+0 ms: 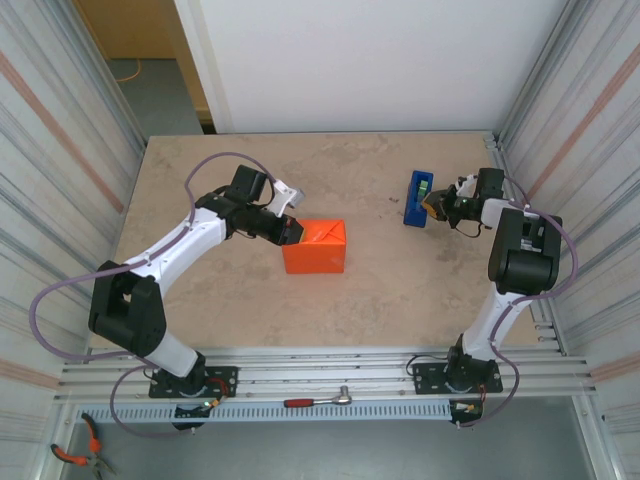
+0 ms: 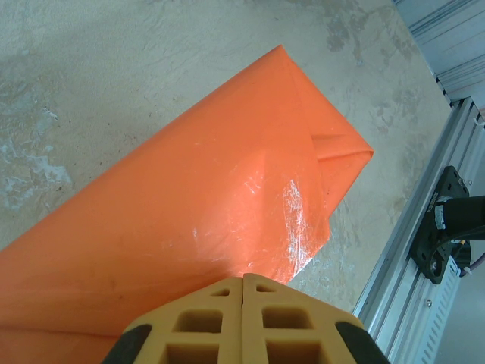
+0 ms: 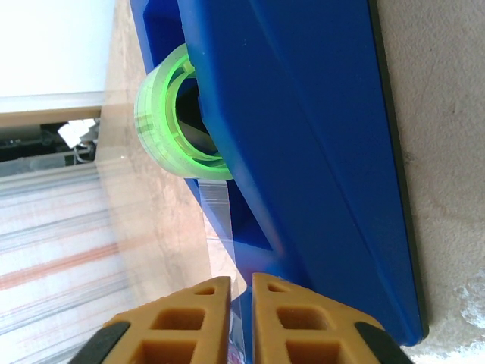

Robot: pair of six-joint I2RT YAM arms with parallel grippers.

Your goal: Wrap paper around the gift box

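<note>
Tabletop: beige, stone-mottled, matt, evenly lit with soft shadows. Left side wall and right side wall: ribbed pale metal sheeting, each with a faint reddish stripe running its length. Back panel: plain white and smooth. Opening at far left: yellow-brown wooden panel above grey-green floor. Near edge: aluminium rails in parallel across the width. Red-handled ratchet lies on the rails. Lower grey ledge; orange-handled pliers at its left end.
</note>
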